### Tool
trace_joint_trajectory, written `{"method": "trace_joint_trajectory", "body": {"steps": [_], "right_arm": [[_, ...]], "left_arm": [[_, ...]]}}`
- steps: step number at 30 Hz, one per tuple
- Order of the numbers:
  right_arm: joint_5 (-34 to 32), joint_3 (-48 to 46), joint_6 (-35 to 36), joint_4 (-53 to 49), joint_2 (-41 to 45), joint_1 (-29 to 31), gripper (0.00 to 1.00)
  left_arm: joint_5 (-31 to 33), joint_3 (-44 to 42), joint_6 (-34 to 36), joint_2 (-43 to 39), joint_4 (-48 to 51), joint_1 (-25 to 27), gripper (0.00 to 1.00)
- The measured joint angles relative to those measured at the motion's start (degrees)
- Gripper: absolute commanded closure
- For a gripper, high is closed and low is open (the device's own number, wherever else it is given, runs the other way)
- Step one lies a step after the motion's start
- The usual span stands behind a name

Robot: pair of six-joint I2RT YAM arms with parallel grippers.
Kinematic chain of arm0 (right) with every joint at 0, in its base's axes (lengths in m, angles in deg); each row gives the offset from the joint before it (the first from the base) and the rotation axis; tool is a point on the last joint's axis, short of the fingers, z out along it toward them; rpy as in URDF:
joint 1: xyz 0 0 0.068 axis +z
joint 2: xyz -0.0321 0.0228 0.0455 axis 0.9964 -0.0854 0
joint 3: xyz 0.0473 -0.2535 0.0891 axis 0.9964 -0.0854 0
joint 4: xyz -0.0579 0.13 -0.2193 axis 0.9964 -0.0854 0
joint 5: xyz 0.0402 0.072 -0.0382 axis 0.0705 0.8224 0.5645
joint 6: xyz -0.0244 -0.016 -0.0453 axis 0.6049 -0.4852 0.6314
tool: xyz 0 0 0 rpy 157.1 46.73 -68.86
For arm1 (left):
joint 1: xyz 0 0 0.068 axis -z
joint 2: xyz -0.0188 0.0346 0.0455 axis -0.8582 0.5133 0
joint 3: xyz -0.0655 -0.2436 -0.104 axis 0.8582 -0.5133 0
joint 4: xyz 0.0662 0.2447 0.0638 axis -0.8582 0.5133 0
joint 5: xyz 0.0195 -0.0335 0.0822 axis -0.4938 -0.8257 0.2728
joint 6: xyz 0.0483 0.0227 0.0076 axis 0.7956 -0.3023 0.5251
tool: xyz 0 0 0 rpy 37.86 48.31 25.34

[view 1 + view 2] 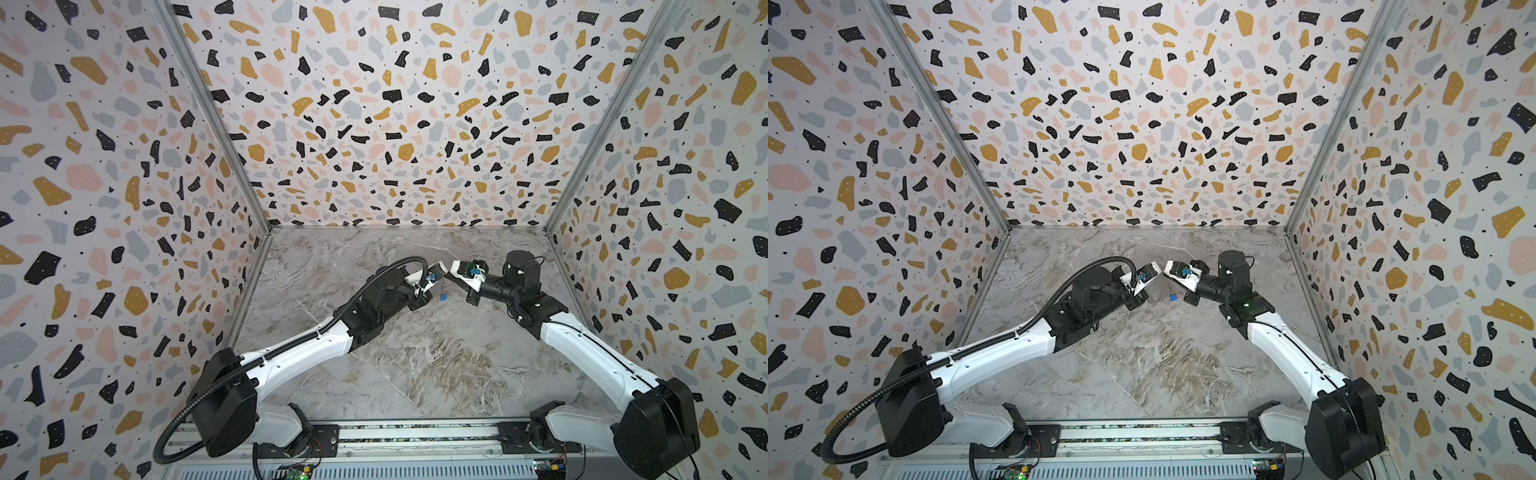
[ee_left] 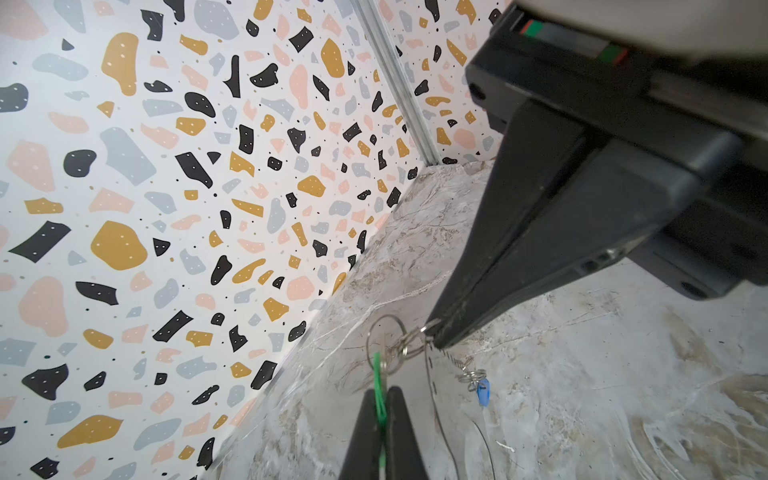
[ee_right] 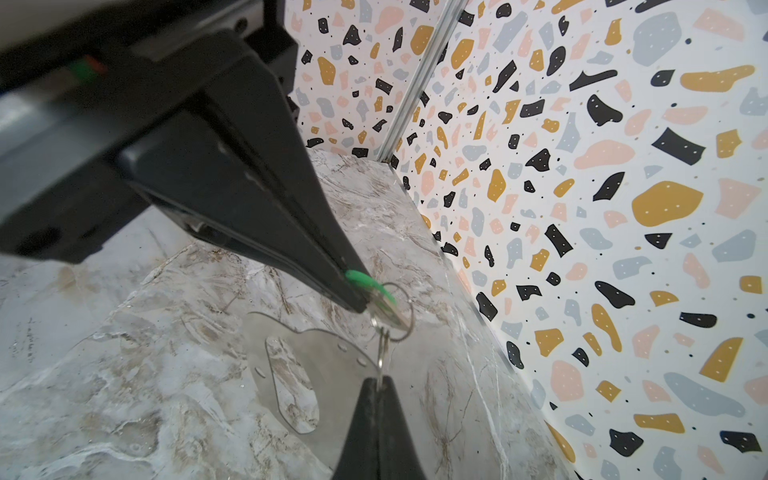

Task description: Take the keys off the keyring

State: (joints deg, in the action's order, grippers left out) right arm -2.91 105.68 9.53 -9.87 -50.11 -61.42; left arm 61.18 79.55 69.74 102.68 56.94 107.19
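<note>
Green-tagged key (image 2: 378, 386): it's pinched by the tag, edge-on, in the left tool (image 3: 359, 299), and it's threaded on a big wire ring (image 2: 368, 345). A smaller ring (image 2: 411, 343) linked to that one is nipped in the tip of the right tool (image 3: 376, 380). The keyring (image 3: 332, 365) is a flat, see-through greyish tab with an oval cut-out, and it dangles off those rings in mid-air. The blue-tagged key (image 2: 483, 392) hangs just beside the tab on its own little ring, tag pointing down.

My arms (image 1: 307, 347): white shells, black joints and bases.
My cable (image 1: 401, 262): black ribbed hose beside left arm.
My jaws: black, tapered.
My markings (image 2: 531, 27): red-green stripes.
</note>
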Motion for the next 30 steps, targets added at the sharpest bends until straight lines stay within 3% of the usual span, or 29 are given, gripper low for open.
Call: {"method": "trace_joint_trajectory", "body": {"steps": [13,30], "right_arm": [[-6.9,1.8,-7.5,0.5,-1.4,2.6,1.0],[-6.7,7.8,-15.1,-5.0,-3.6,3.5,1.0]], "left_arm": [[6.4,0.0,1.7,0.5,-1.4,1.5,1.0],[8.8,-0.3,4.6,0.5,-4.6,1.5,1.0]]}}
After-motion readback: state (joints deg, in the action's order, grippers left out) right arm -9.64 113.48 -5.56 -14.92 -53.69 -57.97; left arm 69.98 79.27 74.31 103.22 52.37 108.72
